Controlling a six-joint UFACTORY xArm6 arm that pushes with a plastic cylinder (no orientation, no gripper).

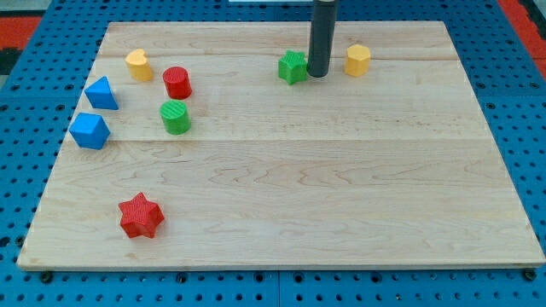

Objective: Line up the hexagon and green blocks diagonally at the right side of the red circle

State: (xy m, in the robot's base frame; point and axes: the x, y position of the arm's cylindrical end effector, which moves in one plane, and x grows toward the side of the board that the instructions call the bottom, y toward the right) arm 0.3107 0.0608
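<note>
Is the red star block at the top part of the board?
No, the red star lies near the view's bottom left, far from my tip at the top.

no readable text, labels, numbers or signs anywhere

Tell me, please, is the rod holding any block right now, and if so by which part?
Nothing is held; the rod cannot grip. My tip stands at the right side of the green star, seemingly touching it, with the yellow hexagon apart on the right.

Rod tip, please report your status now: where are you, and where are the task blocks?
My tip touching green star, its right side. Yellow hexagon right of tip, apart. Red circle far left, green circle below it.
</note>
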